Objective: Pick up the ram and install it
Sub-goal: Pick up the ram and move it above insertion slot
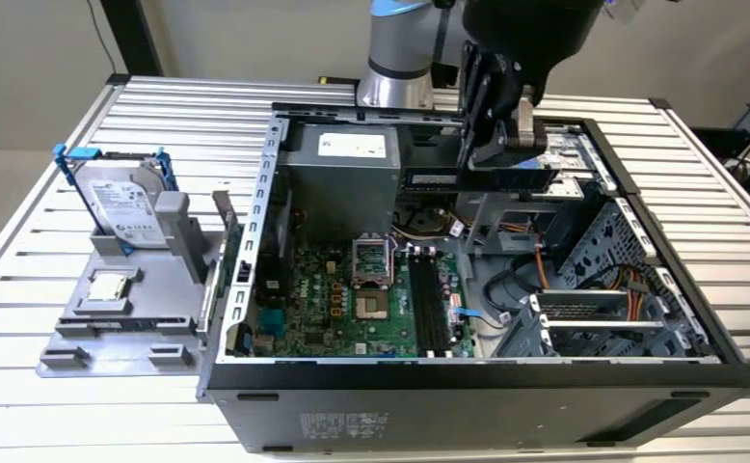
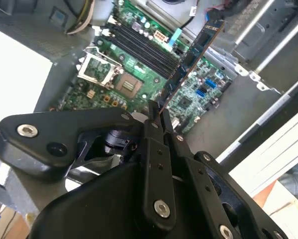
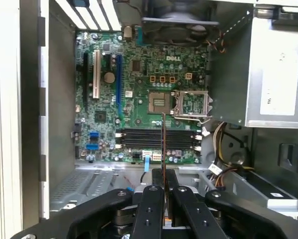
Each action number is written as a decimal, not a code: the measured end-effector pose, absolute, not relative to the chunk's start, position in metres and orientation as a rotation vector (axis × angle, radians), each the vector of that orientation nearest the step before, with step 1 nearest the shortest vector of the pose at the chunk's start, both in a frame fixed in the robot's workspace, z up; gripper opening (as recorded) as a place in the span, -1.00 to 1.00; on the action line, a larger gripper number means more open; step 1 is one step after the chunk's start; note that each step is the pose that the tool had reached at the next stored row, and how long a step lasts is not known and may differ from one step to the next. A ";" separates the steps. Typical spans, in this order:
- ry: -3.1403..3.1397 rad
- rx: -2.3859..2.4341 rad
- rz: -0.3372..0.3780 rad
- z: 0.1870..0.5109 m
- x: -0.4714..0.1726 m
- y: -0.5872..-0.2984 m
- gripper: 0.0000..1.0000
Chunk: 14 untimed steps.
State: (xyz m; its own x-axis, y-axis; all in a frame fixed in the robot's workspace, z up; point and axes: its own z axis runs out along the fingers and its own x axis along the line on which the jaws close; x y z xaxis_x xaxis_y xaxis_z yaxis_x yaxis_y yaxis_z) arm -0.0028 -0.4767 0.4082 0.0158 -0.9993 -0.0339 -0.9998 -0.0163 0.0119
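My gripper (image 1: 501, 159) hangs over the open computer case (image 1: 478, 371), shut on the ram (image 1: 478, 177). The ram is a long, narrow, dark stick with a row of chips, held level above the motherboard. In the second wrist view the ram (image 2: 191, 57) sticks out from between the black fingers (image 2: 154, 130) and slants over the green motherboard (image 2: 189, 99). In the first wrist view the ram (image 3: 163, 144) shows edge-on, crossing above the black memory slots (image 3: 154, 139). Those slots (image 1: 429, 299) lie well below the stick, with air between them.
A silver hard drive with blue rails (image 1: 124, 203) stands on a grey fixture (image 1: 118, 333) at the exterior view's left, with a small square processor chip (image 1: 109, 287) in front of it. Inside the case are the power supply (image 1: 343, 169), an open processor socket (image 1: 368, 270), cables and drive cages (image 1: 606, 309).
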 end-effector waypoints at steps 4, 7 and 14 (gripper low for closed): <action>2.193 -2.228 0.050 0.408 -0.002 -0.460 -1.00; 2.193 -2.229 0.051 0.408 0.000 -0.452 -1.00; 2.200 -2.230 0.062 0.408 0.007 -0.452 -1.00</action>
